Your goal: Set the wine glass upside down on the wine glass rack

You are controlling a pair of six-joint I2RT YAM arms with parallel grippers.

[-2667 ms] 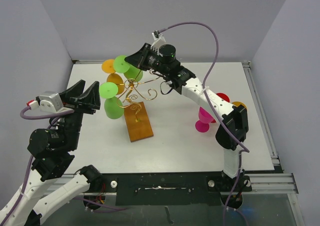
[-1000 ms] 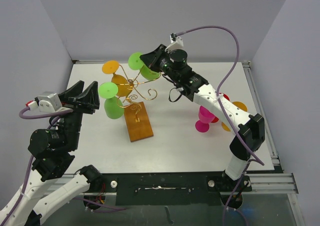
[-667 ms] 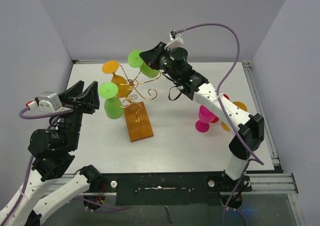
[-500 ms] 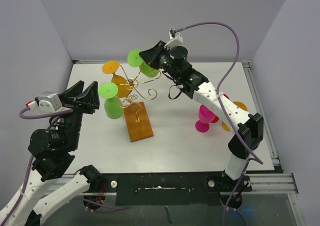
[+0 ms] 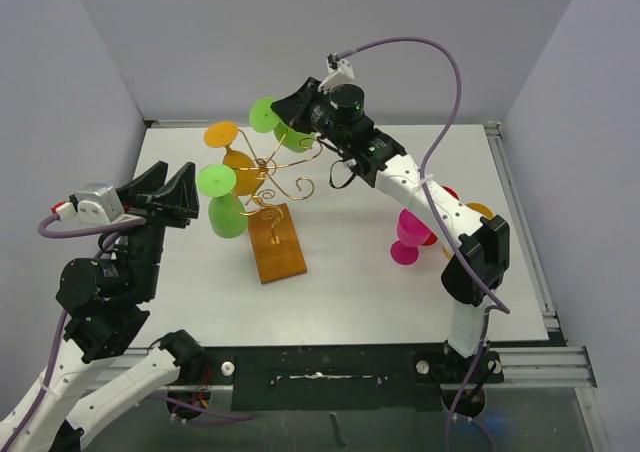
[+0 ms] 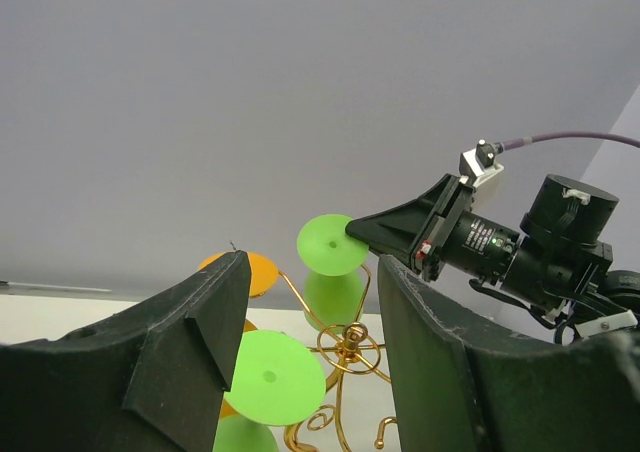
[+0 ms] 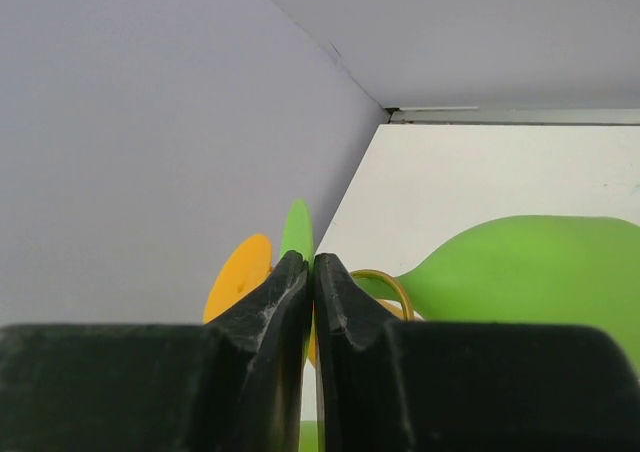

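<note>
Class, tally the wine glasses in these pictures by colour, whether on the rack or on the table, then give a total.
green wine glasses: 2
orange wine glasses: 2 (one partly hidden)
pink wine glass: 1
red wine glass: 1 (partly hidden)
Total: 6

Robotics lab bench, by every sign you left. Your white table (image 5: 370, 292) sat boxed in by bare grey walls (image 5: 70, 62) on three sides, with a metal rail (image 5: 520, 222) along its edges. Your left arm (image 5: 100, 302) and right arm (image 5: 420, 187) were bolted to a black plate (image 5: 330, 364) at the near edge, a purple cable (image 5: 75, 233) trailing from each wrist. Plain panels and rig hardware marked a test cell.
</note>
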